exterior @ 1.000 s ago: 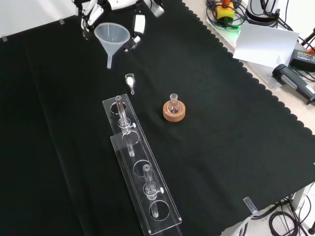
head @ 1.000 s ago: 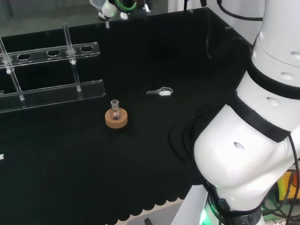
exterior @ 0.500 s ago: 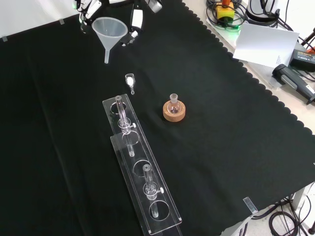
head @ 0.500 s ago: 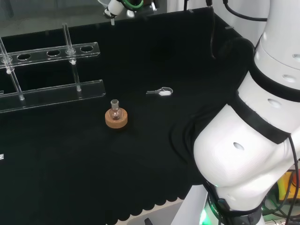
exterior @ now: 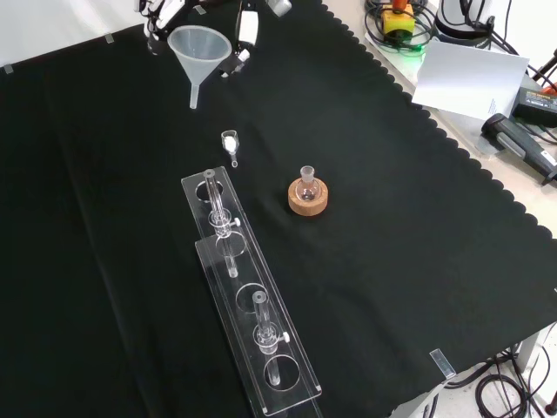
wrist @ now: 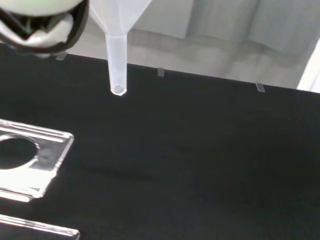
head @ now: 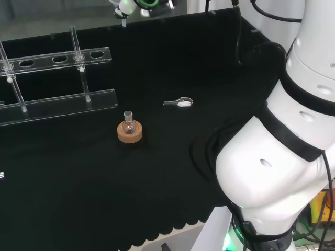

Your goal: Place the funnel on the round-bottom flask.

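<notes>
At the far edge of the black surface (exterior: 418, 218) in the front view, the hand (exterior: 246, 28) holds a clear funnel (exterior: 199, 52) aloft, fingers (exterior: 160, 12) pinching its rim, spout down. The round-bottom flask (exterior: 305, 185) sits on a cork ring (exterior: 309, 199) mid-surface, well apart.

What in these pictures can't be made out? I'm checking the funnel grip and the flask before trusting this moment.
- Hand: front view, cut off by the top edge; how the fingers meet the funnel is hidden.
- Funnel: wrist view shows the spout; its cone runs off the edge.
- Round-bottom flask on its cork ring: front view, too small to tell its contents.
- Scoop: too small to identify the white content.
</notes>
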Action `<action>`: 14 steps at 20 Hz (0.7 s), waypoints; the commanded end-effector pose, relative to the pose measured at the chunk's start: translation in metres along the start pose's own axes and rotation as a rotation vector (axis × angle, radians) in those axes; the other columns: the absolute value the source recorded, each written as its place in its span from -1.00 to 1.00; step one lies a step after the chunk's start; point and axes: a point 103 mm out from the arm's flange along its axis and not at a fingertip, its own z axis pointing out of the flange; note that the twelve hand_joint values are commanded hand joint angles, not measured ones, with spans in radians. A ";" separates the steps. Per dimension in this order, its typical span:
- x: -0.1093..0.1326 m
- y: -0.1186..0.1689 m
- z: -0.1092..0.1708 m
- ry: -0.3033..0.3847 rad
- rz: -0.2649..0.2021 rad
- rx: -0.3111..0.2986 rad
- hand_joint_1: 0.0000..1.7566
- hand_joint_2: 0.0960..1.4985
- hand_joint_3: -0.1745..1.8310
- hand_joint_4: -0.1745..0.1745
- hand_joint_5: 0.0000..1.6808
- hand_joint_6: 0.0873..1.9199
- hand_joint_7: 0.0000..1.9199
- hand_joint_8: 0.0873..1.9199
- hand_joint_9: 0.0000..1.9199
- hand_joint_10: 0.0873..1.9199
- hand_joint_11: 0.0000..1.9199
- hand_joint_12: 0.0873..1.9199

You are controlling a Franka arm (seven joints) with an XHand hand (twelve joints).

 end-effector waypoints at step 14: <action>-0.016 0.000 0.005 0.029 0.021 0.000 -0.01 -0.45 0.00 0.18 -0.10 -0.58 0.07 -0.45 -0.24 -0.65 -1.00 0.31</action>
